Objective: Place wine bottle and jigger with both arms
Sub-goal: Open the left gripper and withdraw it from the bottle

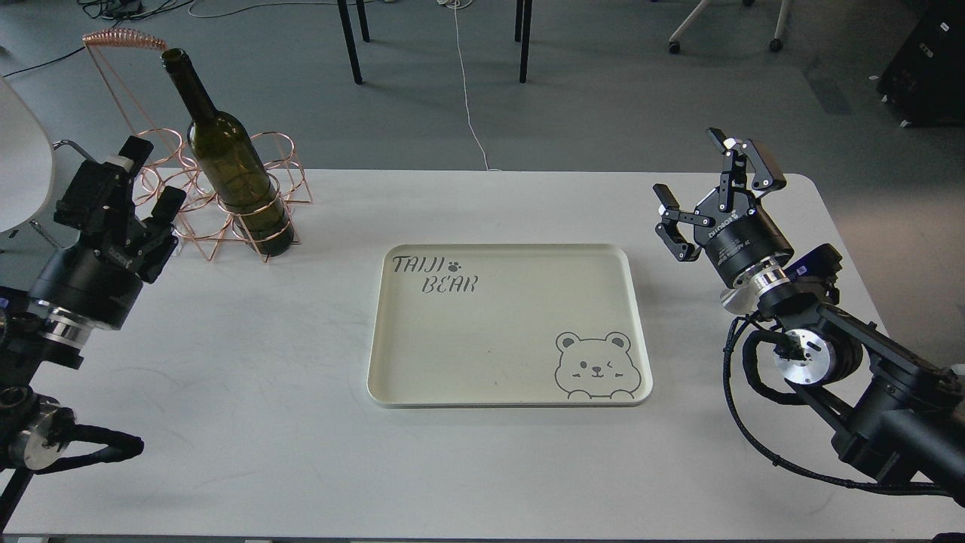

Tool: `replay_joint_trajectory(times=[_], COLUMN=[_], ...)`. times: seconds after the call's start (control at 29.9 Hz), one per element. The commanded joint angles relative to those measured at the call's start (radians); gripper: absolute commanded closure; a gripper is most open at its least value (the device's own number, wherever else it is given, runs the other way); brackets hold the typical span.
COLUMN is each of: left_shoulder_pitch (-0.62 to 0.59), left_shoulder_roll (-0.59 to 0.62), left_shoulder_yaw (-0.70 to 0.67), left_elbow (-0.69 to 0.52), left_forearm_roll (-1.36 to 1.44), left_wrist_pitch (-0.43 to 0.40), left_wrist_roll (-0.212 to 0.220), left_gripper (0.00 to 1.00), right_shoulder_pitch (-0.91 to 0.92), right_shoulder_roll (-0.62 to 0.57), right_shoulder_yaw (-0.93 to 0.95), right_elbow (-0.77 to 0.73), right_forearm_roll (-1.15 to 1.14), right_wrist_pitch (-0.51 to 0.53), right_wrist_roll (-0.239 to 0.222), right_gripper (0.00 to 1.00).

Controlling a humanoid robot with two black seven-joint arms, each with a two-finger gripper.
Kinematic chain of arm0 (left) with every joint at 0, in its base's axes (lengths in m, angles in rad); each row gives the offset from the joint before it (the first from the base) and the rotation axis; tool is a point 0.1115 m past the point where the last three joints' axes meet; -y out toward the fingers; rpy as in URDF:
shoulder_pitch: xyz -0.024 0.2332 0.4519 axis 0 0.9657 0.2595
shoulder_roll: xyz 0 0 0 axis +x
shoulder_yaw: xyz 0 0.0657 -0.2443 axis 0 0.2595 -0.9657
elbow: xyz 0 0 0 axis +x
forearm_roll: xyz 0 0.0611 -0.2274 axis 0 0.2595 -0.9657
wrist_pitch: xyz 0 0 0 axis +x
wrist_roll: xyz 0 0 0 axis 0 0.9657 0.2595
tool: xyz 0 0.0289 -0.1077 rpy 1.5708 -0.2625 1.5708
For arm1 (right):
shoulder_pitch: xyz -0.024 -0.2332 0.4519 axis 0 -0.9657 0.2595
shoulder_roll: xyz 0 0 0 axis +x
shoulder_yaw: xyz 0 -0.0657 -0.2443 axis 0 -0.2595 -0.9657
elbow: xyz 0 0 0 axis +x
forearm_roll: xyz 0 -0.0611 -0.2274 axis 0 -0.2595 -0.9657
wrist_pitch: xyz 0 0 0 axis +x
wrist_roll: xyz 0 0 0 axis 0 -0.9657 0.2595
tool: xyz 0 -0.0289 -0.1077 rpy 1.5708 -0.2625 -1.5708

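Observation:
The wine bottle point(226, 162), dark olive green, stands tilted in a front ring of the copper wire rack point(162, 192) at the table's far left. My left gripper point(145, 181) is open and empty, over the table just left of the rack, apart from the bottle. My right gripper point(709, 188) is open and empty above the table's right side. The jigger point(731, 299) shows only as a sliver of shiny steel behind my right wrist; the rest is hidden.
A cream tray point(392, 362) printed with "TAIJI BEAR" and a bear face lies at the table's centre with nothing on it. Chair and table legs stand on the floor beyond the far edge.

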Motion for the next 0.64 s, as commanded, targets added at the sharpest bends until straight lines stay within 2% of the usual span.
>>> replay_joint_trajectory(times=[0.0,0.07,0.17,0.23,0.37,0.6], left_shoulder_pitch=[0.009,0.002,-0.036,-0.088,-0.16,-0.197], left_shoulder_roll=[-0.116,-0.185,-0.247,-0.267,-0.296,-0.323], left_shoulder_yaw=[0.0,0.0,-0.003,0.0,0.003,0.009], left_elbow=[0.004,0.02,0.087,0.141,0.234,0.241], left_forearm_roll=[-0.004,-0.003,0.002,0.002,0.005,0.007], left_wrist_pitch=[-0.039,-0.063,-0.07,-0.071,-0.073,-0.079], left_wrist_roll=[0.0,0.005,0.091,0.122,0.126,0.123], left_gripper=[0.02,0.02,0.02,0.02,0.02,0.02], right_shoulder_pitch=[-0.022,-0.027,-0.032,-0.033,-0.041,-0.044], right_shoulder_roll=[0.001,0.001,0.002,0.013,0.019,0.021], right_shoulder_yaw=[-0.009,-0.009,-0.011,-0.011,-0.022,-0.026], right_elbow=[0.005,0.003,-0.001,-0.003,0.002,0.008], right_forearm_roll=[-0.002,-0.002,-0.003,-0.003,-0.015,-0.014], right_wrist_pitch=[0.003,0.004,0.003,0.001,-0.007,-0.002], right_wrist_roll=[0.0,0.0,0.0,0.0,0.0,0.0], right_gripper=[0.01,0.01,0.01,0.01,0.01,0.01])
